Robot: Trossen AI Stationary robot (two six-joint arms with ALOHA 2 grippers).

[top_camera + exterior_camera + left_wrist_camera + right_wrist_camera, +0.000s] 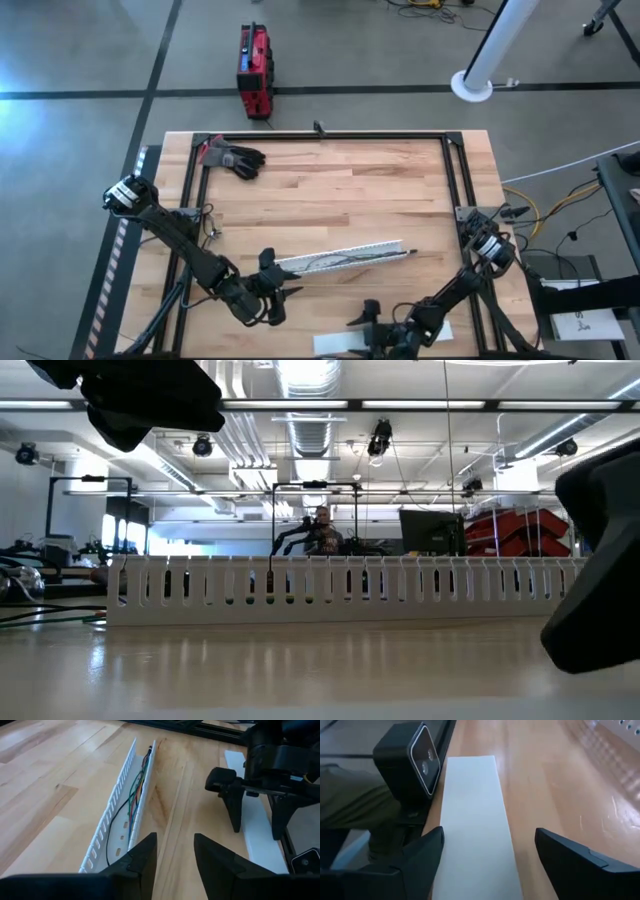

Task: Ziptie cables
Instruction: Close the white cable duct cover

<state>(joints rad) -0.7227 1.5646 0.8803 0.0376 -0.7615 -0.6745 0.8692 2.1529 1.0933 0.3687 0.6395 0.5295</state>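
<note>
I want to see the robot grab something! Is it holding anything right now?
No. The left gripper is open and empty near the thin coloured cables. The right gripper is open over a flat white strip.

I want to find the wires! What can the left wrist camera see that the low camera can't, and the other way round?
Only the left wrist camera shows the wires lying inside the white slotted tray, plus the open left claw near the tray's end and the open right claw over a flat white strip. Only the low camera shows the room behind the table, with a person far back; from the side the tray wall hides most of the wires. Both show the slotted tray on the wooden table.
</note>
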